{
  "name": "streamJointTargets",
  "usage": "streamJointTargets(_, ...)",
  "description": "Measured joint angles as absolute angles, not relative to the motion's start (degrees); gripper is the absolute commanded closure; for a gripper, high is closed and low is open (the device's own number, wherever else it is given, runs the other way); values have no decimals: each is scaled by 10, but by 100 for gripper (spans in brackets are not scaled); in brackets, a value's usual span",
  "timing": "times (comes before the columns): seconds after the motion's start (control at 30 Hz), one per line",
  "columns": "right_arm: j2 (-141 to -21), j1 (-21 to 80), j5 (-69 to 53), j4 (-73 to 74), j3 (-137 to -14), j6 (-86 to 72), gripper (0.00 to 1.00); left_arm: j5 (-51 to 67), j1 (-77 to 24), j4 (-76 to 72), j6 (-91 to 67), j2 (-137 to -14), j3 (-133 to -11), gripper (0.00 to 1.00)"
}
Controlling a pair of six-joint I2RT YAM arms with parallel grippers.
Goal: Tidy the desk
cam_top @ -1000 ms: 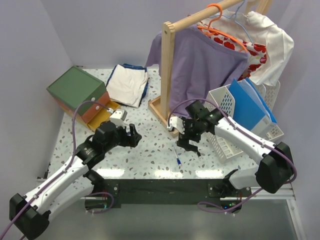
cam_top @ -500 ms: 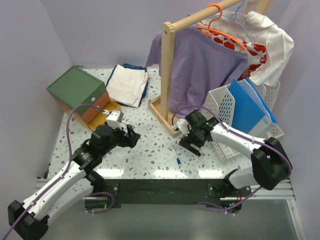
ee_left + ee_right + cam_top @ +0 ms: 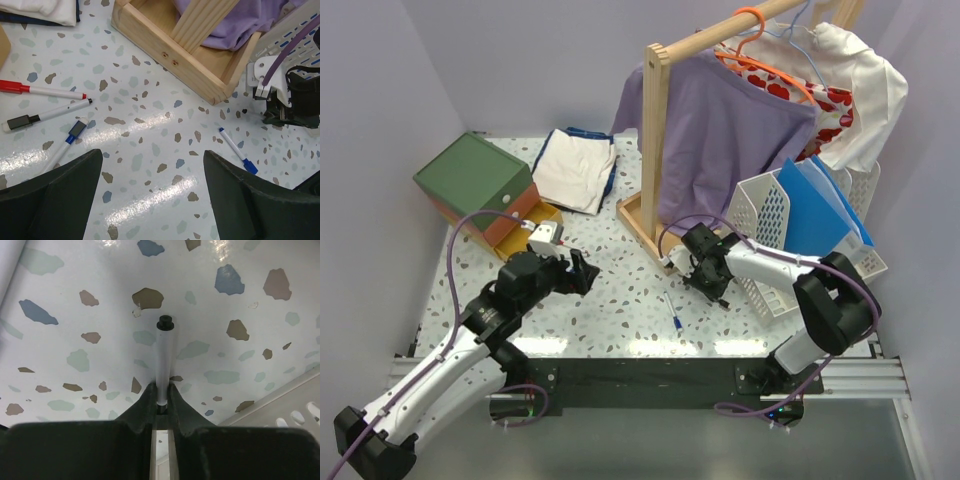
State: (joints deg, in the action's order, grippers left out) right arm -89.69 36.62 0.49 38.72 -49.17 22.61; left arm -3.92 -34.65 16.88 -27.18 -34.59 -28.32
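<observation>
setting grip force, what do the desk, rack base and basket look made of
Desk: glossy speckled terrazzo look, stone or laminate, cannot tell; it mirrors light streaks. Rack base: bare pale wood, grain and screw holes visible. Basket: likely white plastic, moulded perforated walls.

Nothing here can be read. The white marker [image 3: 165, 365] close to the right wrist camera shows a plain barrel. The other markers [image 3: 47, 114] on the table [image 3: 150, 150] show no readable print.

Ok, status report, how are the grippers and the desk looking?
Left gripper open above desk. Right gripper shut on white marker, beside rack base. Loose on desk: red marker, black marker, blue marker, blue pen.
</observation>
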Motion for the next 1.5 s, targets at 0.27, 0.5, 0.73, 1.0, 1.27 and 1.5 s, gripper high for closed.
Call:
streamJointTargets(0.27, -894, 362, -72, 435, -509, 287, 100, -9, -347, 144, -277, -323, -266, 12)
streamJointTargets(0.5, -816, 363, -246, 543, -598, 408, 100, 121, -347, -49, -393, -304, -135, 11)
streamJointTargets(0.73, -818, 378, -372, 561, -693, 403, 100, 163, -365, -230, -501, -352, -87, 12)
streamJointTargets(1.0, -882, 390, -446, 502, -760, 258, 100, 117, -425, -329, -526, -425, -118, 18)
streamJointTargets(1.27, -886, 399, -497, 457, -774, 186, 100, 41, -463, -370, -531, -449, -134, 38)
streamJointTargets(1.5, -886, 401, -528, 435, -773, 161, 99, 0, -467, -386, -530, -451, -140, 70)
